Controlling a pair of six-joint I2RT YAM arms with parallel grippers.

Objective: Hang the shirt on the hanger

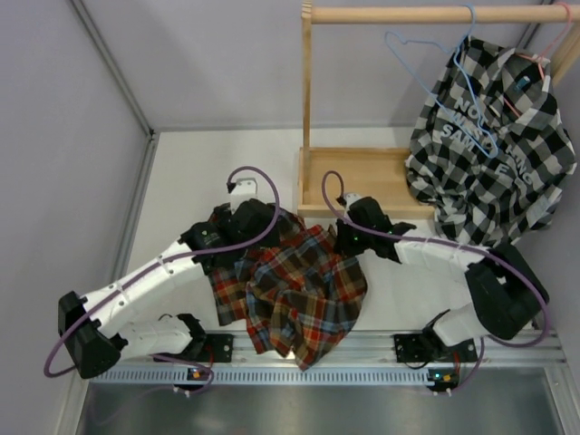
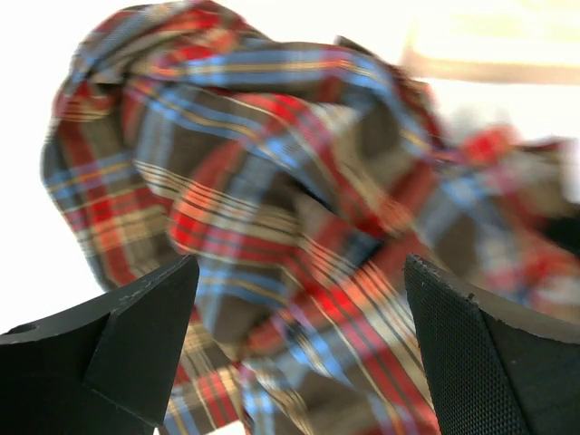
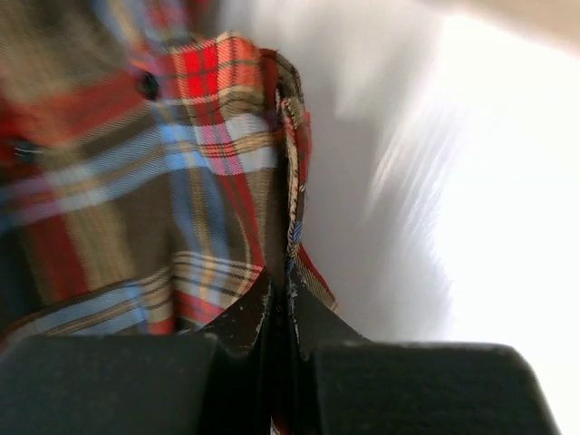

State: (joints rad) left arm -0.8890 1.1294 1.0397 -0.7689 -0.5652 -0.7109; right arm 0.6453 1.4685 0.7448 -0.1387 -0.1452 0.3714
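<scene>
Jaws of the left gripper point(image 2: 299, 308) stand spread wide, holding nothing, over the bunched upper-left part of the plaid flannel shirt point(image 1: 304, 290). The shirt lies crumpled on the white table point(image 1: 181, 181) at lower centre of the top view. The right gripper point(image 3: 279, 292) is pressed together on the shirt's buttoned edge at its upper right. The light-blue wire hanger point(image 1: 446, 82) hangs from the wooden rail point(image 1: 426, 14) at upper right, beside a black-and-white checked shirt point(image 1: 494, 154).
</scene>
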